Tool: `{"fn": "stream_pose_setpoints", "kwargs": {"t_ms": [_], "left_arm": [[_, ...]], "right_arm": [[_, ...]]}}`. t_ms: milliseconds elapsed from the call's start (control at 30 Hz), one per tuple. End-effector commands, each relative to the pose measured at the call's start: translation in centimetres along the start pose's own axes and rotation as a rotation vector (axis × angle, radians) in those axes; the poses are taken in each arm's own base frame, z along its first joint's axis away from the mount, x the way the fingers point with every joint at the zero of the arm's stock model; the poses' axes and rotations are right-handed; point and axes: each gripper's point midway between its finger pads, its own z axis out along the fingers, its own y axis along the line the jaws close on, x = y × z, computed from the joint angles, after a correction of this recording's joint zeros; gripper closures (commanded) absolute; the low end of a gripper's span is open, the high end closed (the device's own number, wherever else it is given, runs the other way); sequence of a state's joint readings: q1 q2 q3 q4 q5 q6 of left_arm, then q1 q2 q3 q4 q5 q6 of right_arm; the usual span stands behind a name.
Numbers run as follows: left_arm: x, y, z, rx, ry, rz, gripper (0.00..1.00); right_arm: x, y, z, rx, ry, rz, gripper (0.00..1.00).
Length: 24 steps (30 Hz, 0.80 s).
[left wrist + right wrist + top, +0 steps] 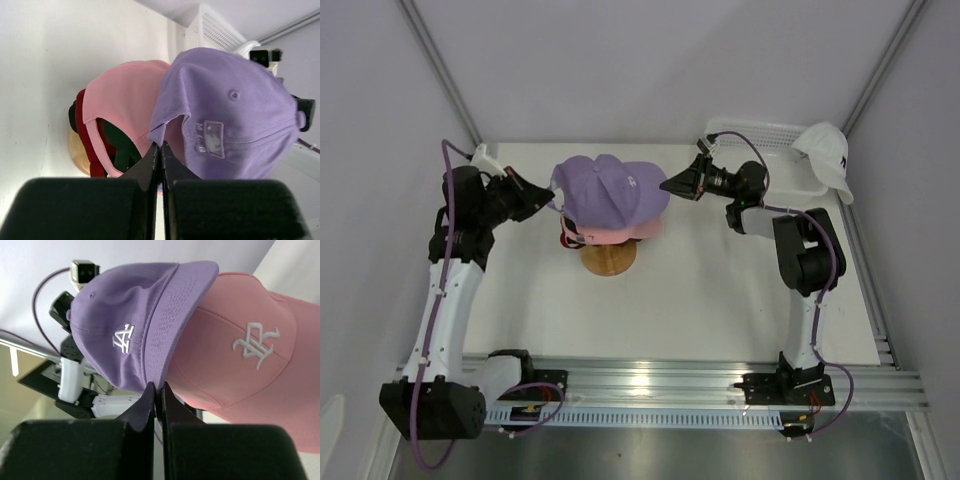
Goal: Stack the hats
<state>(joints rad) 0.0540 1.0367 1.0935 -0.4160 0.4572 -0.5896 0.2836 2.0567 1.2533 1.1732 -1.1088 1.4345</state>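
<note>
Robotics lab test cell: a white table [720, 300] enclosed by white panels [650, 60] on metal struts [439, 68], with a left arm [445, 300] and a right arm [805, 260] bolted to an aluminium rail [660, 382] along its near edge

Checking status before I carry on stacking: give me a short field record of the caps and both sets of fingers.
stack top: lavender cap
under it: pink cap, then red cap
stack base: wooden stand
not stacked: white cap, resting on the right end of the mesh basket
left fingers: shut on the lavender cap's rear edge
right fingers: shut on the lavender cap's brim
</note>
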Motion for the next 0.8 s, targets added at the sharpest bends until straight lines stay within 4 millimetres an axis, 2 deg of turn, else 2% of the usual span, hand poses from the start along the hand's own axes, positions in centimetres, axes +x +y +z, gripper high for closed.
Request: {"fn": "stream_pose_setpoints", "kwargs": {"t_ms": [0,167,333,400,433,533,633,767], "left_arm": [[-1.0,0.1,-0.1,-0.056,-0.017,0.066,0.99],[-1.1,0.7,0.4,-0.079,-0.013,0.057,0.99],[0.1,2.6,1.5,-0.128,0.029,0.040,0.99],[0.7,3.5,1.8,-0.156,0.040,0.036,0.99],[1.2,4.2,2.0,-0.175,0.055,0.030,0.99],[1.7,4.8,2.3,-0.189,0.074,0.026,0.99],[3.1,5.9,2.6,-0.216,0.113,0.011,0.99],[4.8,7.1,2.1,-0.254,0.149,0.001,0.99]], "right_arm": [[-3.7,1.7,-2.0,-0.094,-0.182,-0.058,1.00],[-4.6,0.7,-1.8,-0.069,-0.206,-0.025,1.00],[-5.1,-3.5,-2.8,0.072,-0.227,0.017,1.00],[-4.8,-4.9,-3.4,0.122,-0.233,0.026,1.00],[-4.6,-6.3,-3.7,0.169,-0.233,0.065,1.00],[-4.1,-8.6,-4.1,0.252,-0.226,0.058,1.00],[-3.6,-10.5,-4.1,0.327,-0.212,0.072,1.00],[-2.4,-12.6,-3.5,0.402,-0.171,0.112,1.00]]}}
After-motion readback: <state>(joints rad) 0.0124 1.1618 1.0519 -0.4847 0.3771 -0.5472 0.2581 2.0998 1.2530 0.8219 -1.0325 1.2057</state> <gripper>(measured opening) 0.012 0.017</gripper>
